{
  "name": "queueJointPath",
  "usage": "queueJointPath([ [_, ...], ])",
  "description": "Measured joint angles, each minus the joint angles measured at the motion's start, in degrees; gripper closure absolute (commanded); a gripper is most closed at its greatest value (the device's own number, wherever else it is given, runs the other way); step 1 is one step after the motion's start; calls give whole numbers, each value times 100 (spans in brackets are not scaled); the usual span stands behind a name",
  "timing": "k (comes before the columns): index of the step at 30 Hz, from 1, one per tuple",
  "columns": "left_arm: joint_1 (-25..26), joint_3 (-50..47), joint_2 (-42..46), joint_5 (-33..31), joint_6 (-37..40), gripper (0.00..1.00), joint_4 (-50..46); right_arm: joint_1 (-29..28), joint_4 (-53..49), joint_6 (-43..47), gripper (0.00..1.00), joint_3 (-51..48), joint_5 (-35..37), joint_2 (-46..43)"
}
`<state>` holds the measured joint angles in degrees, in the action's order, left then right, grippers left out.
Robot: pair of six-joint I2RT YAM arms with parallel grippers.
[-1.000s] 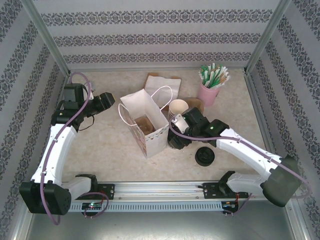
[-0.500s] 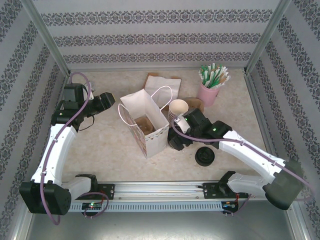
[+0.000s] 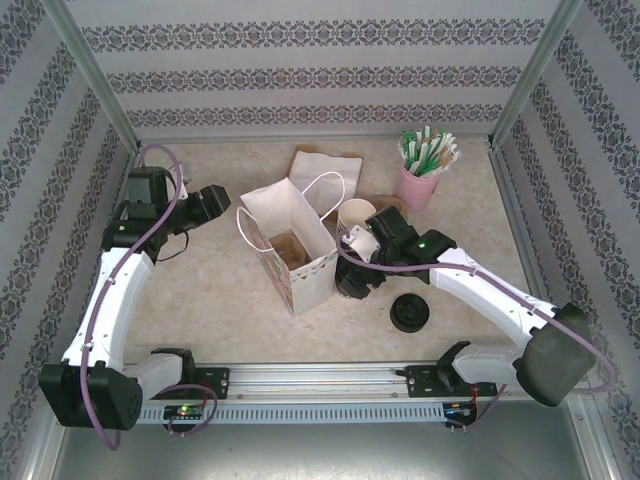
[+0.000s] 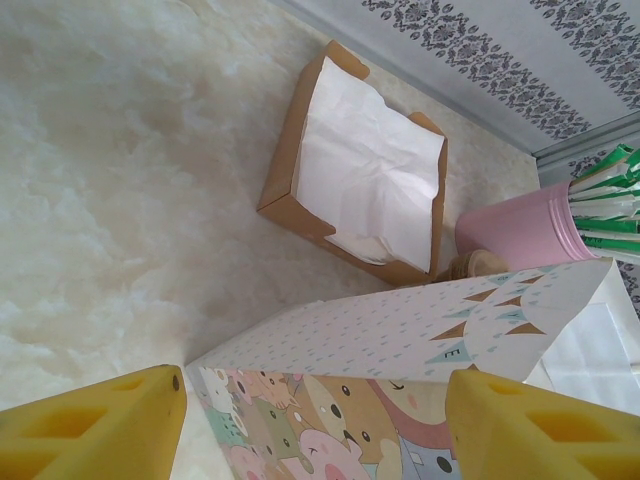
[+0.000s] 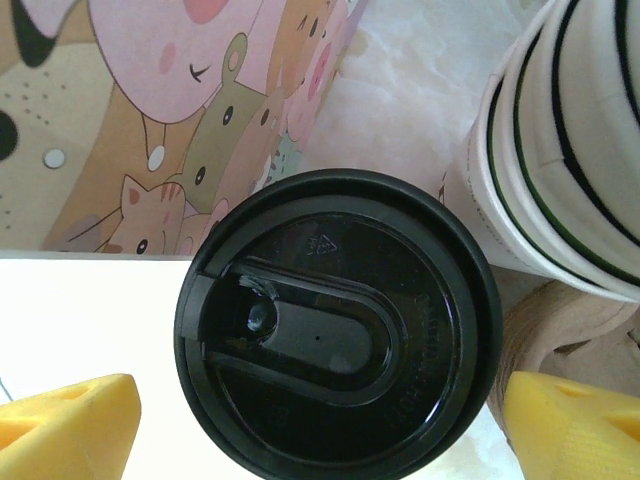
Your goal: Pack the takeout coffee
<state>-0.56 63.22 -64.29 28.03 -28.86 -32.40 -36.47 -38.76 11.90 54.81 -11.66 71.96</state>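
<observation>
The right fingers [image 5: 70, 425] are spread wide and hold nothing. In the right wrist view the takeout coffee [image 5: 335, 335] stands upright between them, its round black lid facing the camera. A clear gap separates the lid rim from the left-hand finger, and the right-hand finger lies just beside the rim without clamping it. The cartoon-printed wall of the paper bag [image 5: 180, 110] lies immediately on the far-left side of the cup, and the stack of lidless cups [image 5: 570, 150] stands just beside it on the far-right side. In the top view, the coffee sits on the surface [image 3: 220, 290] just right of the bag's near corner, largely covered by the right wrist. The loose black lids [image 3: 410, 313] rest nearer and to the right, apart from the cup. The left fingers [image 4: 95, 425] are also apart and empty. The printed wall of the bag appears between them, with no contact visible. A brown box lined with white paper [image 4: 360, 170] lies beyond the bag, and a pink cup of straws [image 3: 418, 185] stands at the far right.
</observation>
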Motion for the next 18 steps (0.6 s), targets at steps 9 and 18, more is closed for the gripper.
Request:
queueJointPath([
  [9,0,0,-35,9,0,30,0,15,7,341,15,131,114,348],
  [18,0,0,-48,11,0,30,0,33,37,505,22,225,168,509],
])
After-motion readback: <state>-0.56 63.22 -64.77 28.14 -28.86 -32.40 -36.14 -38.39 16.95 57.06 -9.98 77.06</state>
